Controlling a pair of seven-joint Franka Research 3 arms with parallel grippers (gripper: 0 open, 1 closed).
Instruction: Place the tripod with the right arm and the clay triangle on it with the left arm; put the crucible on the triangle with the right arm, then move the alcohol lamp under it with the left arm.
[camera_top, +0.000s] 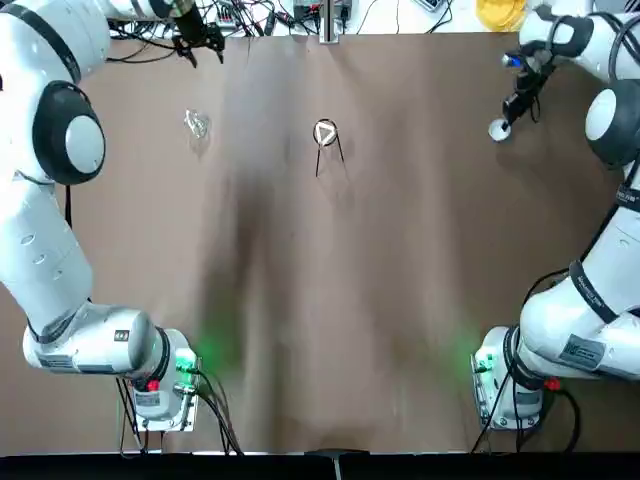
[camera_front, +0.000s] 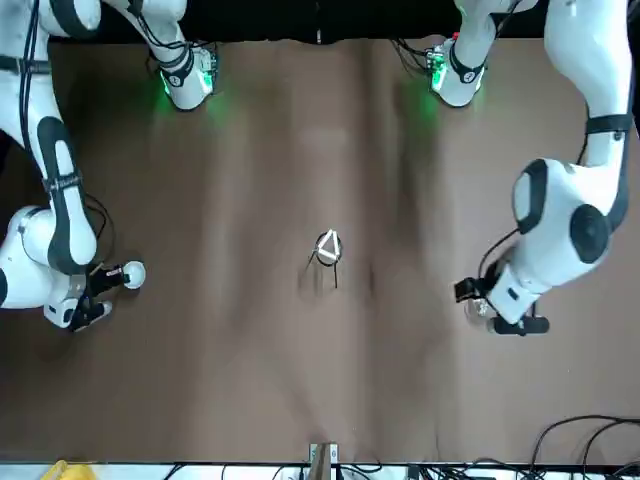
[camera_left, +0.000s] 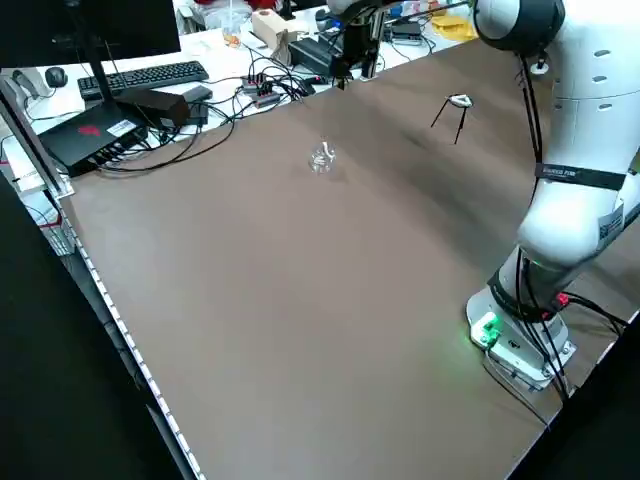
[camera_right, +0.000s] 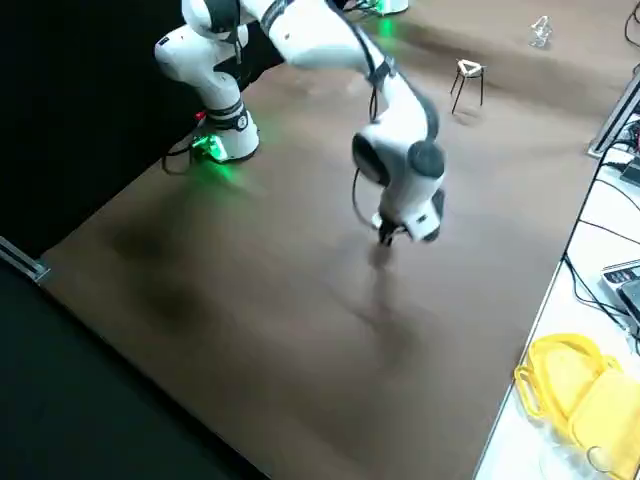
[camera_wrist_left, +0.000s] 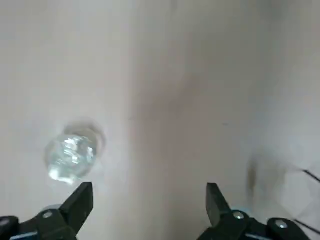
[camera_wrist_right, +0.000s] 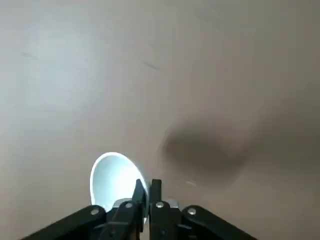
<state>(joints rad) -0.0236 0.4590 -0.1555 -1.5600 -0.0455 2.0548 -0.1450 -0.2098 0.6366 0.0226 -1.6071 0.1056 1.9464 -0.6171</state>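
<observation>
shiny clear glass lamp (camera_top: 197, 124), left of tripod | thin black wire tripod (camera_top: 330, 139), metal-looking | smooth matt white triangle (camera_top: 325, 133), atop tripod | smooth, glossy white round cup (camera_top: 499, 130), right of tripod | brown tabletop (camera_top: 400, 300) under tripod, soft sheen

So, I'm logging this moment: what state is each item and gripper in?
Tripod: upright, on its legs
Clay triangle: lying on the tripod's ring
Crucible: held, off the table
Alcohol lamp: on the table, away from the tripod
Right gripper: shut on the crucible
Left gripper: open, empty
</observation>
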